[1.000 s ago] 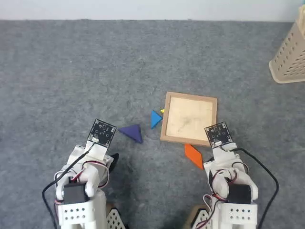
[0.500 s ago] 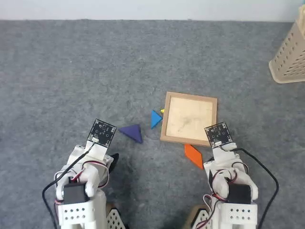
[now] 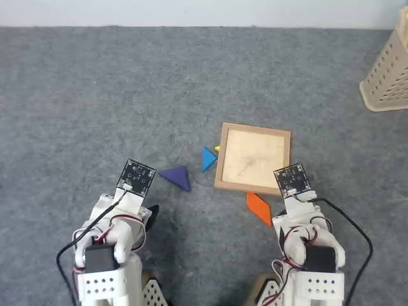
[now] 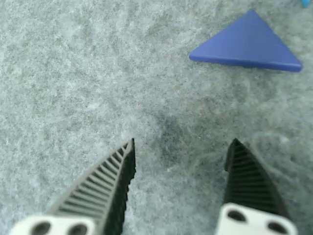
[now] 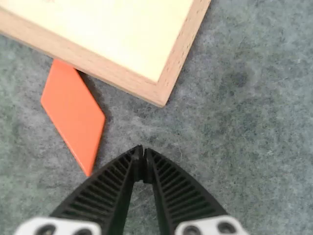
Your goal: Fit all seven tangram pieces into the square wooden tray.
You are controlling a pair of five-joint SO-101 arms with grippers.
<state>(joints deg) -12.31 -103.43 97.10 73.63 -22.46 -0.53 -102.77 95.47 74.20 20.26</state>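
On my grey felt table (image 3: pixel 95 95) lay the tray (image 3: pixel 221 159), an orange piece (image 3: pixel 259 208) by its near edge, a blue triangle (image 3: pixel 208 159) and yellow piece (image 3: pixel 217 148) at its left, a navy triangle (image 3: pixel 176 176) beyond, a basket (image 3: pixel 389 76) far right.

Your left gripper (image 4: pixel 183 143) faces bare carpet (image 4: pixel 73 73) up to the purple triangle (image 4: pixel 247 44). The tray (image 5: pixel 161 93) and the orange parallelogram (image 5: pixel 73 115) block the way just ahead of your right gripper (image 5: pixel 143 149).

My high cam looks down over everything; close-up wrist cams face down, left sharing the triangle (image 4: pixel 247 43), right the tray (image 5: pixel 122 77).
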